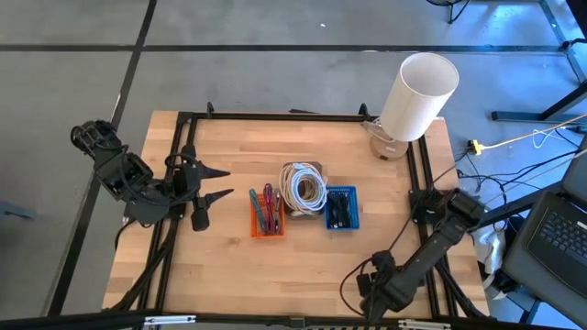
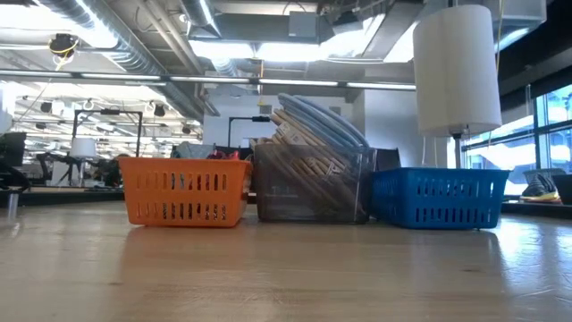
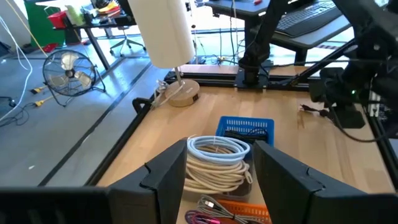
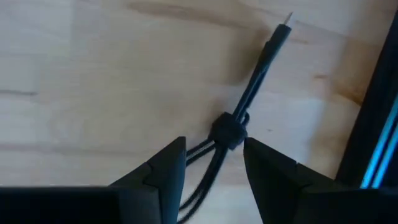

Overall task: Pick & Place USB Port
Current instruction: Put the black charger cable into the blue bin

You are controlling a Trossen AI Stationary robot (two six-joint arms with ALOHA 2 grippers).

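Note:
A black USB cable lies on the wooden table, bundled by a black tie, its plug tip pointing away. My right gripper hangs open just above it, pointing steeply down near the table's near right corner, one finger on each side of the cable behind the tie. In the high view the right wrist hides those fingers. My left gripper stands open above the table's left side, pointing toward the baskets, with nothing between its fingers.
Three baskets stand in a row mid-table: orange with coloured cables, clear with coiled white cables, blue with dark parts. A lamp with a white shade stands at the far right. A black frame borders the table.

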